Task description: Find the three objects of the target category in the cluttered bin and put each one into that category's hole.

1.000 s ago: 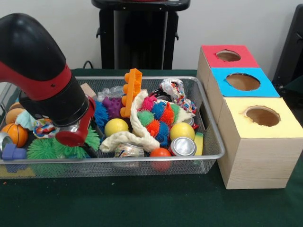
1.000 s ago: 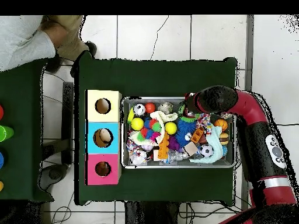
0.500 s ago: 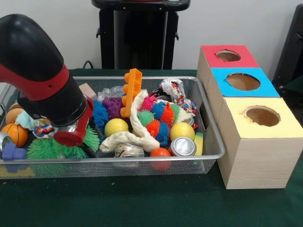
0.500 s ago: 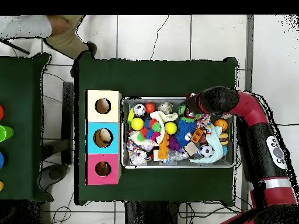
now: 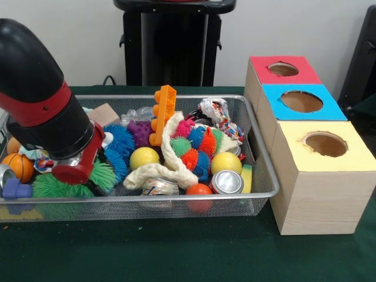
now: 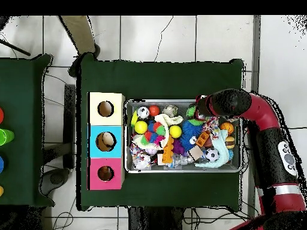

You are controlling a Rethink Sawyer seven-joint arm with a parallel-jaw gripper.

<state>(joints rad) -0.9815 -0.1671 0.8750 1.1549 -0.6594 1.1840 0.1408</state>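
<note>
arm (image 5: pixel 44 111) low over bin (image 5: pixel 258 194), left end, to search the clutter | fingers hidden, we cannot tell | boxes (image 5: pixel 311 164) beside, ready for drops

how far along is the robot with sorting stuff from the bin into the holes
Done: the overhead view shows something pale inside the blue box's hole; the yellow and red holes look dark. In hand: nothing visible; the arm's end is low over the green spiky toy at one end of the wire bin. Left: the bin remains packed with balls, cans and rope, so most sorting seems ahead.
</note>
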